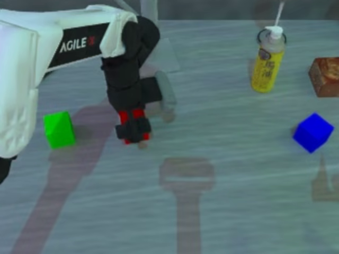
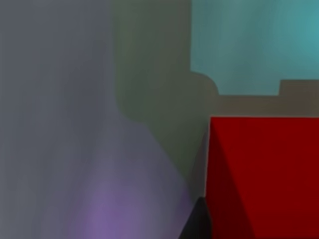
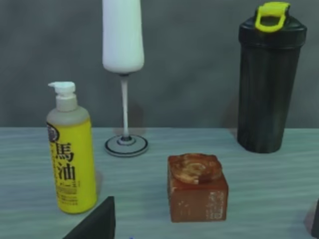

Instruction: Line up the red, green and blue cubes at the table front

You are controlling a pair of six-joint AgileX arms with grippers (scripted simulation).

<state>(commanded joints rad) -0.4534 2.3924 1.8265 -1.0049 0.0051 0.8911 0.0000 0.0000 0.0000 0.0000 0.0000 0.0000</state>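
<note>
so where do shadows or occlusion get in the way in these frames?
Top view: arm shadows streak the table; left gripper covers most of the red cube. Left wrist view: the cube fills one corner, the rest shadowed. Right wrist view: evenly lit, yellow bottle and brown block clear.

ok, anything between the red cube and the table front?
Nothing visible. The left end effector is at the red cube, and the table toward its front edge shows only shadows. The green cube sits off to the left, the blue cube far right.
</note>
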